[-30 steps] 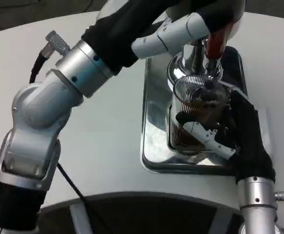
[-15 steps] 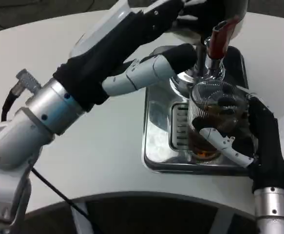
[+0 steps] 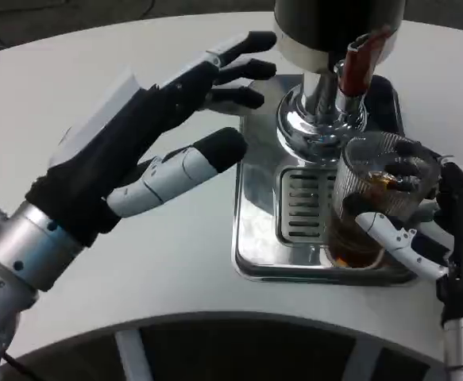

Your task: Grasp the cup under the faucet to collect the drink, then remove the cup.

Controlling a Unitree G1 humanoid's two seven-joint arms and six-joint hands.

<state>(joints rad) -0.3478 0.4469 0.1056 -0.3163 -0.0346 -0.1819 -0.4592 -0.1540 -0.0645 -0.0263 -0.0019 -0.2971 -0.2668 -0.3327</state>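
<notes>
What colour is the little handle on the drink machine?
Red. The tap handle shows best in the head view, just above the cup that the right hand holds.

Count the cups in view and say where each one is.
1. The cup, partly filled with brown drink, is over the metal tray, just right of the faucet, gripped by the right hand. The dispenser could hide others.

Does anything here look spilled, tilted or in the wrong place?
Nothing looks spilled. The ribbed clear glass cup with brown drink is held by the right hand and leans slightly, above the shiny metal drip tray, to the right of the chrome faucet. The left hand hovers open.
</notes>
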